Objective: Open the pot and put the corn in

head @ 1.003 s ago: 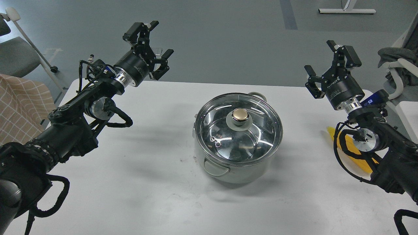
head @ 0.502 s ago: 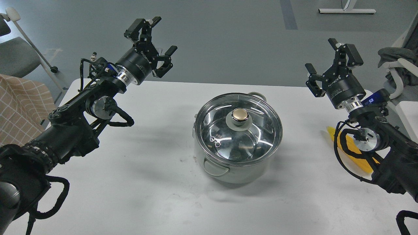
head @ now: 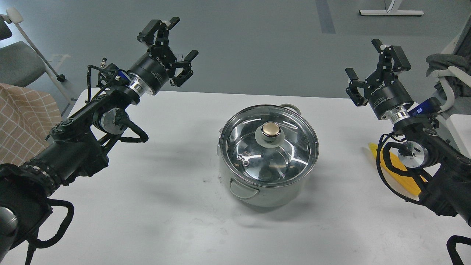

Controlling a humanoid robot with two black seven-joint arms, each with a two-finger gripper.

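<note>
The shiny steel pot (head: 263, 193) stands in the middle of the white table, with a pale loop handle at the front. A round glass lid (head: 241, 141) with a gold knob (head: 271, 129) sits on it. The yellow corn (head: 399, 173) lies on the table at the right, partly hidden behind my right arm and its cable. My left gripper (head: 176, 39) is open and empty, raised above the table's far left edge. My right gripper (head: 373, 59) is open and empty, raised at the far right, above and beyond the corn.
The white table (head: 165, 206) ends at its far edge just behind the pot. A checked cloth (head: 22, 117) and a grey chair (head: 18, 62) are at the left. A chair with dark clothing (head: 447, 66) stands at the right.
Both grippers have risen slightly and stayed open. The left arm has shifted a little to the left. The pot, lid and corn have not moved.
</note>
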